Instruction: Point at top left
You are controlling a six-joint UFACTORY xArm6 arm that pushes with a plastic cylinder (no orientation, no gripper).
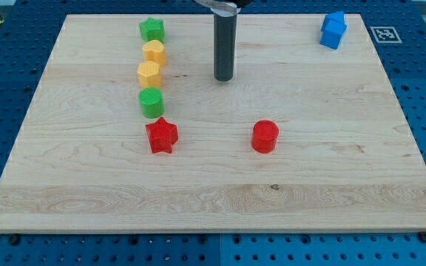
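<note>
Straight dark rod hangs vertical from frame top centre; my tip (223, 78) ends on bare wood in board's upper middle, right of yellow blocks, touching no block. No gripper or fingers, so nothing spread or pinched.

Counts, near to far: two red, two green, two yellow, two blue.

- red star block (161, 136), lower left of centre
- red cylinder block (265, 137), lower centre
- green cylinder block (151, 103)
- yellow hexagonal block (149, 74)
- yellow rounded block (154, 52)
- green star-like block (152, 29)
- two blue blocks (333, 29), upper right

Light wooden board (346, 185); its top left corner lies upper left of frame, bare wood, well left of tip.

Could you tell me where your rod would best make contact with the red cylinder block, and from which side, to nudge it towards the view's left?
I cannot grip; my tip only pushes. I would probably meet the red cylinder block at the middle of its curved right-hand wall, coming from the view's right, since an off-centre touch on a round side would likely deflect it.
</note>
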